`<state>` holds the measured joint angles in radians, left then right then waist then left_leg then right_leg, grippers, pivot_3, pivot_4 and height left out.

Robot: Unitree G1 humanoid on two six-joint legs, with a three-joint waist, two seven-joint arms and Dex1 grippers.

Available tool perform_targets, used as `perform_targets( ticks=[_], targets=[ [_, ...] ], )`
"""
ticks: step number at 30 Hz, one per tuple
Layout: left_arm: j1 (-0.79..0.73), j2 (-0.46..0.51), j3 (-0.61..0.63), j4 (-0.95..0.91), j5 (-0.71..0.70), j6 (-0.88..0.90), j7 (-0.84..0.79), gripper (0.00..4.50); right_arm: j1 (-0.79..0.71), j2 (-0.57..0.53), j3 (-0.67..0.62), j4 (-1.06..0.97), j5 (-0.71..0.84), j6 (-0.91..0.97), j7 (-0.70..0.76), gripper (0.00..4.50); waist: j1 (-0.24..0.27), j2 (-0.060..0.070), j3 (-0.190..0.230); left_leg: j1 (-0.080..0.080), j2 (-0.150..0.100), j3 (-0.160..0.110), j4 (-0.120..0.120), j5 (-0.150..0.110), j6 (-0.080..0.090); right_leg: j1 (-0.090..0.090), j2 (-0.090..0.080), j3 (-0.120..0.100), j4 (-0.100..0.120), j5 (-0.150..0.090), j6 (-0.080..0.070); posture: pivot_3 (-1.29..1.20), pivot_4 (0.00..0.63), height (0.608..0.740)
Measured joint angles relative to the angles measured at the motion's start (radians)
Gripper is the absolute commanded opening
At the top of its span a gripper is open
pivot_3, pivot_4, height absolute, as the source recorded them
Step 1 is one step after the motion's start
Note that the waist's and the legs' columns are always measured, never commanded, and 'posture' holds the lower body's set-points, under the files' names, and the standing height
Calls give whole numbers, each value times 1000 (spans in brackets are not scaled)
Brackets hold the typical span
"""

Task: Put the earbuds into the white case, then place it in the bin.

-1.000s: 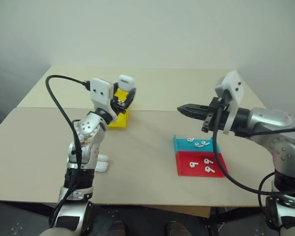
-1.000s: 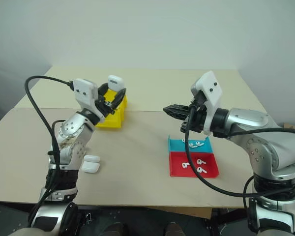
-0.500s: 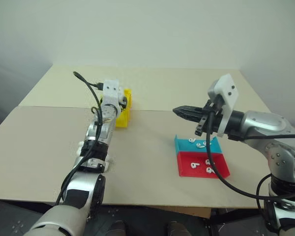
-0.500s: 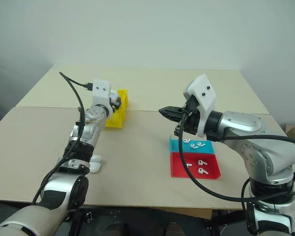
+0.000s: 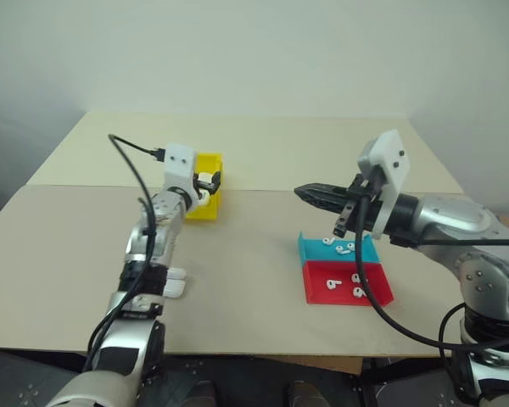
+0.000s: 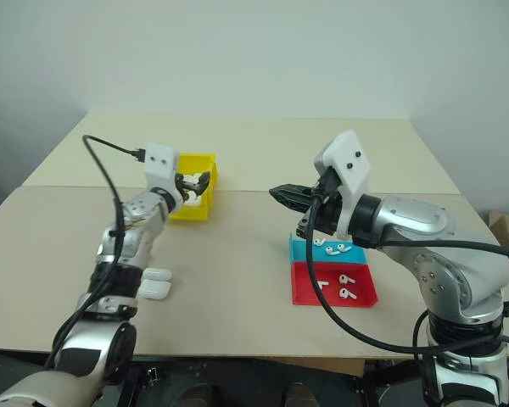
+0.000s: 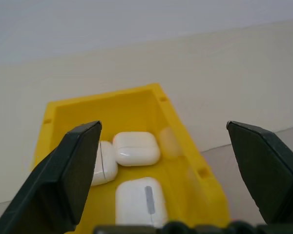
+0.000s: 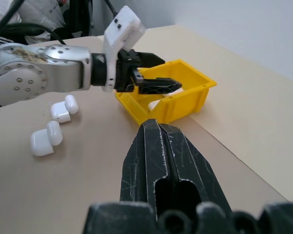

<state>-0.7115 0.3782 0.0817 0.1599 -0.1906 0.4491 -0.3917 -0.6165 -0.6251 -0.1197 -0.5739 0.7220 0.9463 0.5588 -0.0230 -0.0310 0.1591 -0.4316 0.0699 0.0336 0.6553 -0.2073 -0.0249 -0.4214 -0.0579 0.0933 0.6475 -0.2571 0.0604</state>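
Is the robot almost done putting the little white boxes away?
Partly. Three white cases already lie in the yellow bin, and the left gripper hangs open above them, holding nothing. Still left: two open cases wait on the table, and loose earbuds lie in the teal tray and red tray.

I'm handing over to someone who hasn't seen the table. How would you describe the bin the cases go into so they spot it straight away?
On the beige table, look toward the far left, where the left gripper hangs with its fingers open. Right under it sits the small bright yellow rectangular plastic bin, holding three glossy white closed cases. It has tall walls, unlike the shallow teal tray and shallow red tray on the right.
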Motion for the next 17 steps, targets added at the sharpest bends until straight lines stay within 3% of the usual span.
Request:
perform_targets(
  ticks=[8,13,17],
  targets=[
    [304,264,92,-457,-298,98,-389,4470,183,-14,32,57,-117,-193,78,0,9,0,0,0,0,0,1,0,0,1,-1,0,0,0,0,0,150,740],
    [458,392,193,-574,-502,170,-566,4470,275,-67,-5,44,-96,-246,182,0,8,0,0,2,1,0,1,0,0,2,0,0,0,0,0,0,150,740],
    [484,496,278,-626,-656,251,-656,4470,312,-116,-39,32,-70,-269,259,0,9,0,0,4,1,0,1,0,0,4,0,0,0,-1,0,0,150,740]
  ],
)
